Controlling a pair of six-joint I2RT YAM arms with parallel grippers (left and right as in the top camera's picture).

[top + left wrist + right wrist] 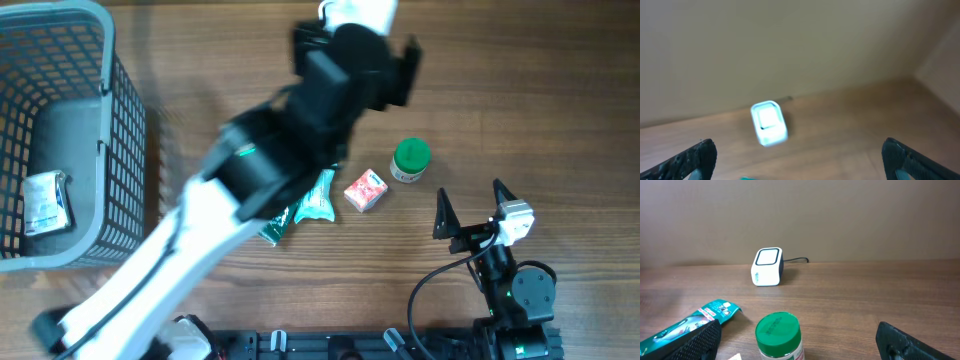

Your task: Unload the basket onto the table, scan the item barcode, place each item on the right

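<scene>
A brown wooden table (560, 90) carries everything. Straight ahead of the right gripper (470, 205), close to its fingertips, stands a green-lidded jar (778, 332). Just beside the jar, off to that gripper's left, a small red-and-white carton (365, 190) and then a teal packet (320, 200) lie flat on the wood. Well beyond the jar sits a white scanner cube (767, 266), which also lies ahead of the left gripper (801, 162). A grey mesh basket (112, 150) stands well off to the left gripper's left.

Scanner and several items
White scanner (767, 266) upright; teal packet (318, 200) flat, red box (365, 190) beside it, green-lidded jar (410, 160) upright.
</scene>
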